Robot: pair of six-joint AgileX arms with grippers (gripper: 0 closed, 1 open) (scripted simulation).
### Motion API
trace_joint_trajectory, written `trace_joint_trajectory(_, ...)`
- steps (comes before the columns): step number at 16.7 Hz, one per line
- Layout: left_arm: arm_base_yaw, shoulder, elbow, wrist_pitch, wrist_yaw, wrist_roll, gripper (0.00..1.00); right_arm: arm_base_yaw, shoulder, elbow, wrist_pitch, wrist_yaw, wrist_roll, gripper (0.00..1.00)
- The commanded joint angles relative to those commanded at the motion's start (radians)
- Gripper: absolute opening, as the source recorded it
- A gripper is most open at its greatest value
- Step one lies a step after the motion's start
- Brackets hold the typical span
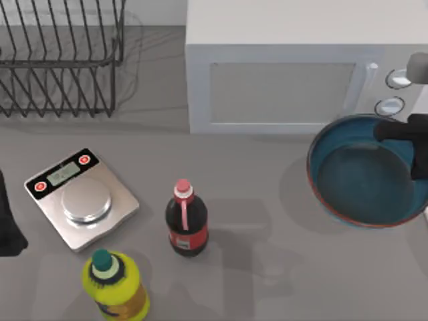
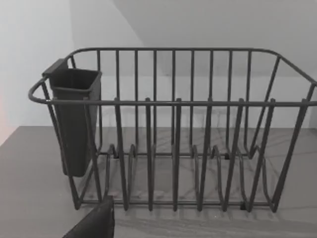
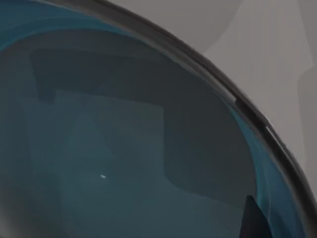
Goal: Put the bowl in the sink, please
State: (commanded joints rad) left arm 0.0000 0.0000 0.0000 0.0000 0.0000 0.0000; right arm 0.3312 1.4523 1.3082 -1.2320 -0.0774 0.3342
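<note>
— At the table's right edge, where is the right gripper [image 1: 409, 144]?
— Over the bowl's [image 1: 358, 177] far rim; the teal inside spreads just beneath it. Whether its fingers pinch the rim cannot be told.
— And the left arm?
— Parked at the left edge.

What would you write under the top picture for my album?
Right tool over the blue bowl beside the microwave, with two bottles and a scale nearby.
</note>
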Motion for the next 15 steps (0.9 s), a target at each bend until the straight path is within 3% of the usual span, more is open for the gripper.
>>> trace_joint_trajectory(5,0.000,0.000,0.000,0.000,0.000,0.000,1.00,-0.156,-0.042,-0.044,0.415,-0.150,-0.107,0.00)
trace_joint_trajectory(15,0.000,0.000,0.000,0.000,0.000,0.000,1.00,-0.596,0.013,-0.429,1.580,-0.380,-0.288,0.00)
